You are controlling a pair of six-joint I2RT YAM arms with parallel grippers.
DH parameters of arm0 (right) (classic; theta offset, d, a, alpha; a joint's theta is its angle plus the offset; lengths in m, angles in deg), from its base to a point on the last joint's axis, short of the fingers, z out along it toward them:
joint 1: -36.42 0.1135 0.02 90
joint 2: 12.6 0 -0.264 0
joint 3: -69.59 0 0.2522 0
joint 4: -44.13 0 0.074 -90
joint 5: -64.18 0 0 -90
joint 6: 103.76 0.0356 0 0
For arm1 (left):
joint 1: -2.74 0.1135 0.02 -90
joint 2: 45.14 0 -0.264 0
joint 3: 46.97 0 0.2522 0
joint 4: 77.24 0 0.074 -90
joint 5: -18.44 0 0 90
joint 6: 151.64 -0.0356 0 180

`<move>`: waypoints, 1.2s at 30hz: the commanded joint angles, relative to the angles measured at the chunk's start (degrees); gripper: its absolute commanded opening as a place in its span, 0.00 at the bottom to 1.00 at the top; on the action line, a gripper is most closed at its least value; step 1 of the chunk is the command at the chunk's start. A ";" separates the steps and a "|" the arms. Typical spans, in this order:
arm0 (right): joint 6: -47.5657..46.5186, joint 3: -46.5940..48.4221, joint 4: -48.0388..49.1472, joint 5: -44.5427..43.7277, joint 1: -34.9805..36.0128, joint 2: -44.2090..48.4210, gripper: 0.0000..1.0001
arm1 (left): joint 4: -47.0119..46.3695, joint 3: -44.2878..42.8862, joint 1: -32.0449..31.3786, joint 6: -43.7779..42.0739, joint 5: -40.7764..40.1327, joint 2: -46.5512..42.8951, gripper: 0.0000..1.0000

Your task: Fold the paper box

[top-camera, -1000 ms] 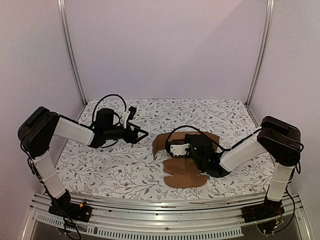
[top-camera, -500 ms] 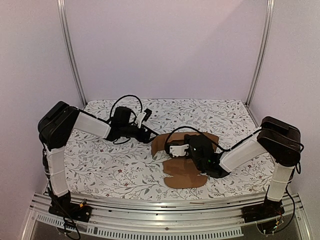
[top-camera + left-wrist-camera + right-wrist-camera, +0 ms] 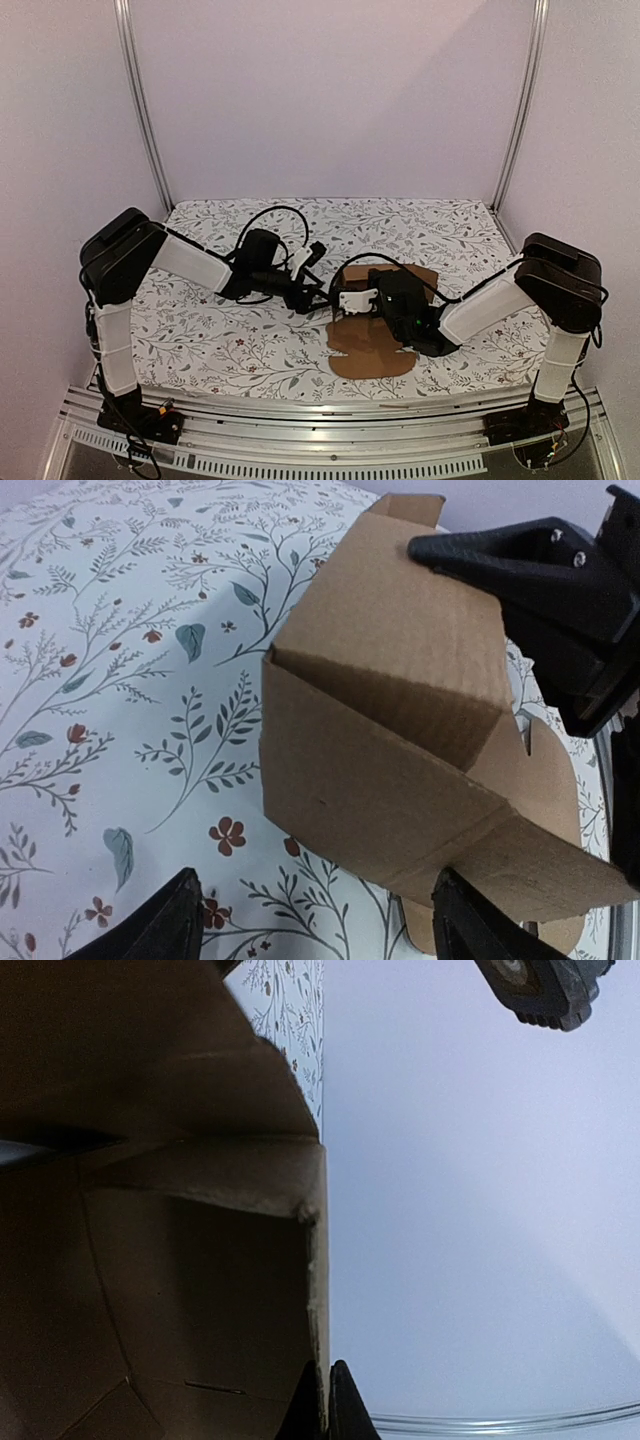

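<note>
From above, I see the paper box [image 3: 370, 350] on the table [image 3: 220, 340], right of centre; left wrist view, my left gripper [image 3: 320, 925] gapes just short of it; right wrist view, my right gripper [image 3: 328, 1400] pinches its wall.

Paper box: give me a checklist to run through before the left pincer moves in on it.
1. Right pincer shut on a panel of the paper box: ok.
2. Left pincer open: ok, its fingers stand wide apart.
3. Two panels raised and meeting at a corner: ok, seen from the left wrist.
4. Box fully folded: not ok. The near flap lies flat on the table.
5. Left pincer apart from the cardboard: cannot tell. One finger sits close to the lower panel.
</note>
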 commanded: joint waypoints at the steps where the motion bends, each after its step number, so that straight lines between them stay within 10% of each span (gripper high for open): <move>1: 0.08 -0.95 -0.62 0.22 0.63 1.83 0.00 | -2.89 3.87 -1.17 -0.05 2.22 -1.45 0.79; 14: 1.28 -2.72 -5.62 3.24 0.72 6.11 0.00 | -19.25 10.71 -3.08 5.76 3.34 -2.21 0.82; 18: 2.72 -2.18 -8.05 3.51 0.67 7.14 0.00 | -21.62 8.68 -4.11 7.47 1.52 0.39 1.00; 36: 9.93 2.24 -19.18 3.17 0.68 8.80 0.00 | -25.27 5.36 -7.88 7.46 -12.88 4.47 0.81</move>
